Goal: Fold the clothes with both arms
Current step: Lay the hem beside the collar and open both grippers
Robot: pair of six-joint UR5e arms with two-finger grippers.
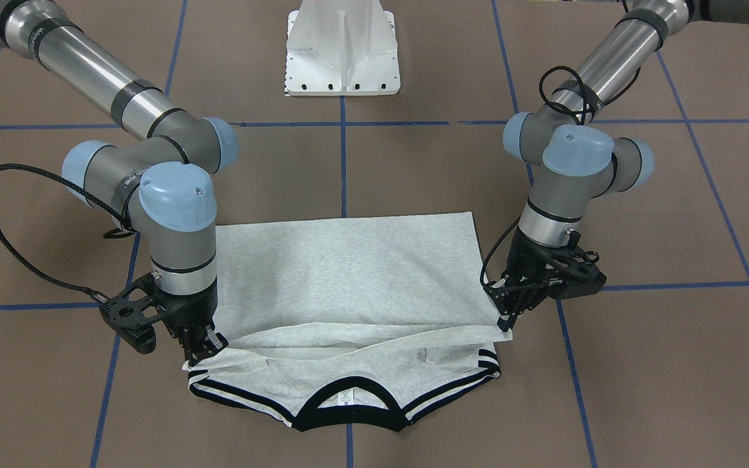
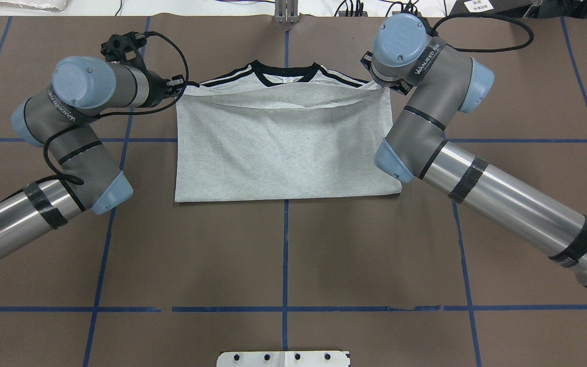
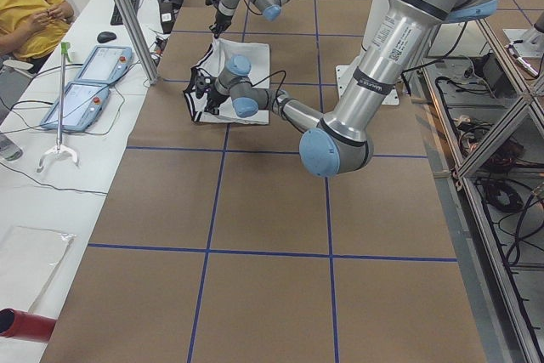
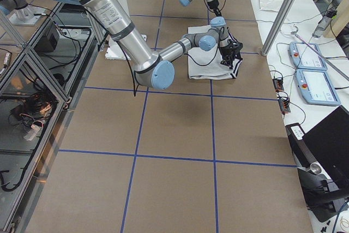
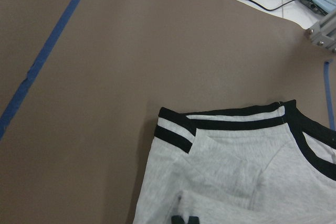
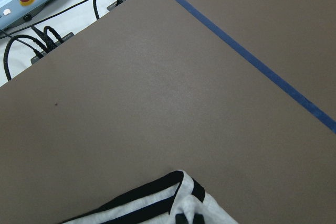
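A light grey T-shirt (image 1: 348, 266) lies flat on the brown table, its plain lower half folded over toward the black collar (image 1: 348, 416). Black-and-white striped shoulder trim (image 1: 459, 380) shows beyond the folded edge. My left gripper (image 1: 506, 320) is shut on one corner of the folded-over hem, also visible in the overhead view (image 2: 177, 87). My right gripper (image 1: 204, 349) is shut on the other corner; in the overhead view its wrist hides it. The hem sags slightly between the two grippers, just short of the collar. Both wrist views show the striped shoulders (image 5: 220, 124) (image 6: 157, 192) close below.
The white pedestal (image 1: 342, 49) stands at the robot's side of the table. Blue tape lines (image 2: 286, 255) cross the brown surface. Beyond the far table edge lie control pendants (image 3: 85, 82) and cables, and a person in yellow (image 3: 25, 6) sits there.
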